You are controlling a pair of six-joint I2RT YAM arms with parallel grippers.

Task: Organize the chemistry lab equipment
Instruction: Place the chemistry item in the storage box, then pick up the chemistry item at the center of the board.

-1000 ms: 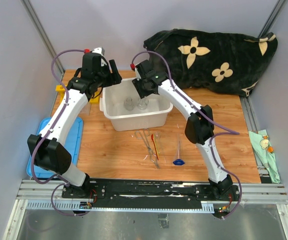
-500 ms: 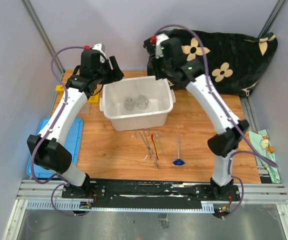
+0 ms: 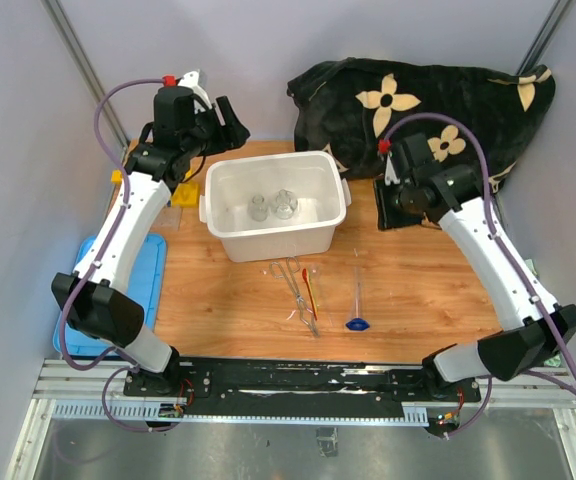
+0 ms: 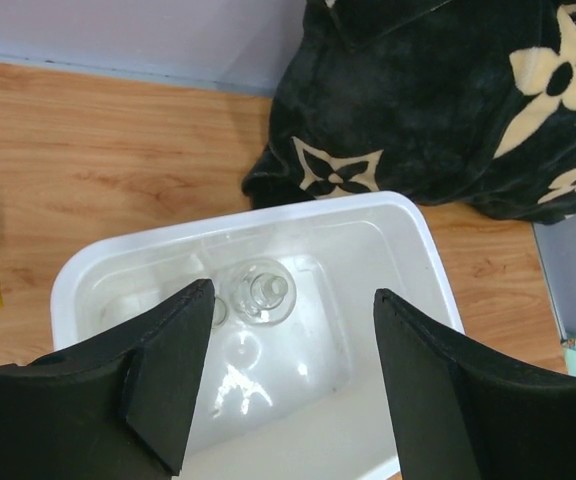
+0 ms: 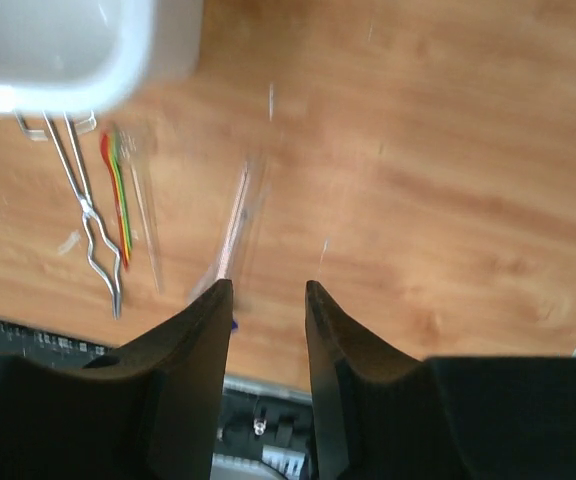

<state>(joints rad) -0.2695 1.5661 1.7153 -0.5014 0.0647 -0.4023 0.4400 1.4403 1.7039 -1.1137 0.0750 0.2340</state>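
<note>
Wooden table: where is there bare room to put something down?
Bare wood lies right of the blue-based glass piece, in front of the black flower-patterned blanket. More lies between the blue lid and the metal tweezers. It is crowded before the white plastic bin, where tweezers and thin red-orange stick lie close.

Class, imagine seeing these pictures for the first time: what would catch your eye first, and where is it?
The white bin at centre back stands out, two clear glass vessels inside, the left pincer open above it. Behind it to the right lies the black flowered blanket; in front lie metal tweezers and a blue-based glass piece.
</note>
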